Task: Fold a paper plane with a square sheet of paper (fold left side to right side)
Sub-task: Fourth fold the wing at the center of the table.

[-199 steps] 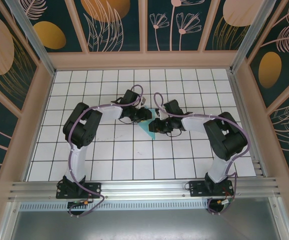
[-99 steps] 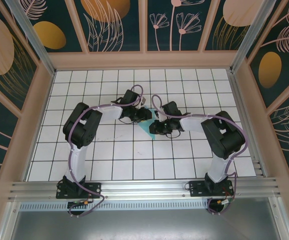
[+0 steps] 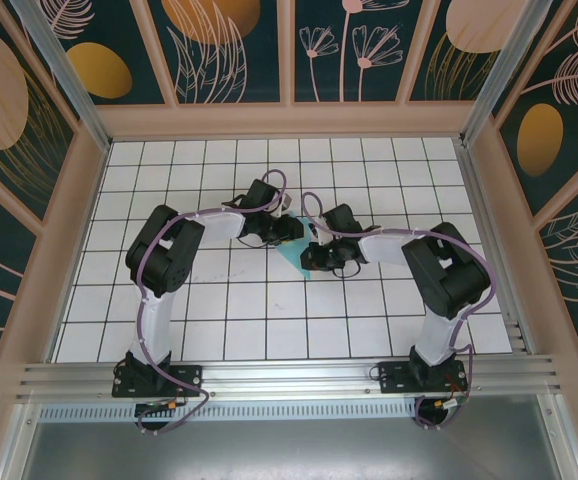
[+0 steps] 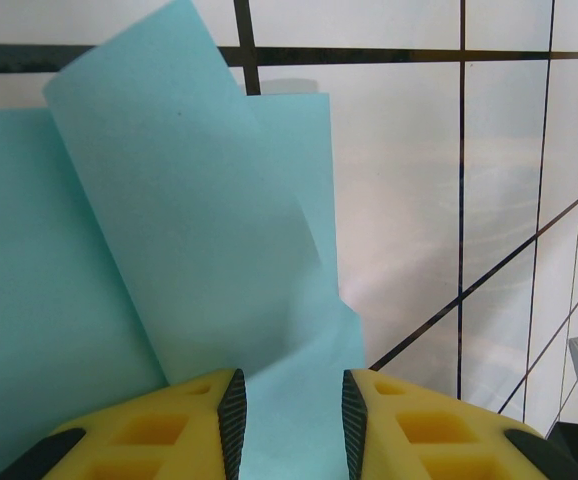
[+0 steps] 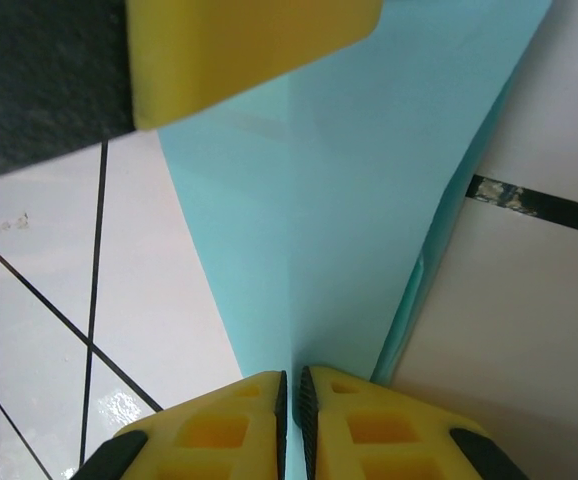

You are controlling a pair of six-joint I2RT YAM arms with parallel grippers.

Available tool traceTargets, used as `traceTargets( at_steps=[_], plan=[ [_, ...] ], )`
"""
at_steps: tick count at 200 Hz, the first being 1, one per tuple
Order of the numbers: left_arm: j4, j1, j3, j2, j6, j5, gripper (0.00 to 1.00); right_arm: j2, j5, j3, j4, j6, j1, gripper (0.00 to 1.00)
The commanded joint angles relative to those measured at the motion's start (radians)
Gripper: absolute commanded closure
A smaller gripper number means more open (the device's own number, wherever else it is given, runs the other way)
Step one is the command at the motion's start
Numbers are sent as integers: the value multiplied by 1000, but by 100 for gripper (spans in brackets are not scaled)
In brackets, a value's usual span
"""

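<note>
While both arms reach in over the middle of the white grid table (image 3: pixel 269 330), the top view has the paper sheet (image 3: pixel 294 263) lying folded between the left gripper (image 3: pixel 294 229) on its far side and the right gripper (image 3: pixel 307 256) at its right edge.

Left wrist view: left gripper (image 4: pixel 290 395) jaws stand apart, released, with the paper sheet (image 4: pixel 169 250) running through the gap. One flap curls up off the table, uncreased.

Right wrist view: right gripper (image 5: pixel 291 385) jaws are nearly closed, slightly apart over the raised centre crease of the paper sheet (image 5: pixel 369 200), which is folded to a narrowing point. A yellow finger (image 5: pixel 254 50) of the left gripper hangs at the far end.

Handling, as a judgement: very light, thin and floppy, springs back unless pressed, slides easily on the smooth tiles and tears or crumples if clenched hard. Best taken at a free edge or corner of the flap, with the other gripper pinning the crease.
</note>
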Motion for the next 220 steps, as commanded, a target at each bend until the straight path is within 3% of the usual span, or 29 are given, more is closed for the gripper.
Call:
traceTargets(
  at_steps=[1,62,126,220],
  plan=[
    [-48,-2,-19,60,17,-60,65,-14,50,-44,-168,-23,18,84],
    [-50,-1,-19,57,19,-60,65,-70,80,-66,-247,-50,30,84],
    [-46,-2,-25,49,17,-57,65,-245,26,10,-211,-5,8,83],
    [-41,-2,-27,50,17,-55,65,-42,-23,74,-38,47,49,82]
  ],
)
